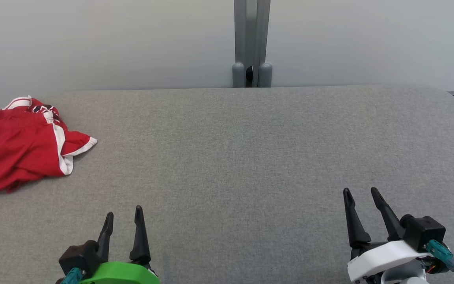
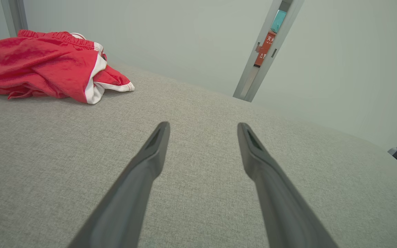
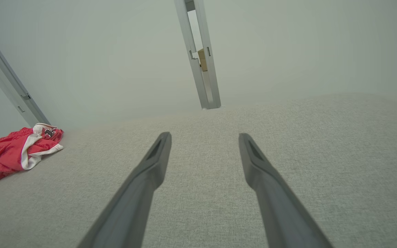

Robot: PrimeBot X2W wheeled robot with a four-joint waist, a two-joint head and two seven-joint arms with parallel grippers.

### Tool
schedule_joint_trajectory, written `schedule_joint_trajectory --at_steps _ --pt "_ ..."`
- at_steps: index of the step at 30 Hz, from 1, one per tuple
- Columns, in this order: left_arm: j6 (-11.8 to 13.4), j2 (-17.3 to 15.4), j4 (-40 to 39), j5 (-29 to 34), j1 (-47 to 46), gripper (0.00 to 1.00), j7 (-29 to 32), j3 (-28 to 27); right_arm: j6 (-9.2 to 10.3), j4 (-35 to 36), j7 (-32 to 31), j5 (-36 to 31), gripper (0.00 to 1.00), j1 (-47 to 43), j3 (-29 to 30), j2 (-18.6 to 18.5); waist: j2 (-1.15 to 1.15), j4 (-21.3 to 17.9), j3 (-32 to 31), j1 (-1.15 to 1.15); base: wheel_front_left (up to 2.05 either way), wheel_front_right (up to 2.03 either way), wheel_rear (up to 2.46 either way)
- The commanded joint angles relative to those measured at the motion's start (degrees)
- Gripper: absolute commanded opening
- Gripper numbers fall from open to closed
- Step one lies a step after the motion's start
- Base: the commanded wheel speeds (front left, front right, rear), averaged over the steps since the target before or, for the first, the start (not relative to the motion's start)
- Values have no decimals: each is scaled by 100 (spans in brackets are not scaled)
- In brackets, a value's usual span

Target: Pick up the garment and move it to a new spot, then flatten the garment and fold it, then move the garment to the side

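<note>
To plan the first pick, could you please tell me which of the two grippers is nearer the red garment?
The left gripper, with the green housing; the red garment lies on its side, far from the white-housed right gripper.

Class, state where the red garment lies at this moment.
In the head view the red garment lies crumpled at the far left of the grey surface, ahead of the open left gripper and apart from it.
</note>
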State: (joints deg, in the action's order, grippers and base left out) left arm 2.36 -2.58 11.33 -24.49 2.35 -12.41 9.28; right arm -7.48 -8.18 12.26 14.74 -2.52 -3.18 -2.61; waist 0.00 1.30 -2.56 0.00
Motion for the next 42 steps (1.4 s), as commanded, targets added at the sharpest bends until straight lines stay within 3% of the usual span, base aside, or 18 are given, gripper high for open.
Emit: schedule_joint_trajectory --at_steps 1,24,42 --pt "37 -43 2 105 71 100 -51 18 -2 4 67 -132 100 -56 -18 -33 0 0 -2 0 0 0 0" --pt "149 -49 149 796 222 100 -295 226 -1 -183 309 -1055 100 -189 -64 -39 0 17 -124 0 0 0 0" --pt "124 -48 272 724 229 100 -284 191 -1 -346 299 -945 100 -157 -5 -38 0 26 -147 0 0 0 0"
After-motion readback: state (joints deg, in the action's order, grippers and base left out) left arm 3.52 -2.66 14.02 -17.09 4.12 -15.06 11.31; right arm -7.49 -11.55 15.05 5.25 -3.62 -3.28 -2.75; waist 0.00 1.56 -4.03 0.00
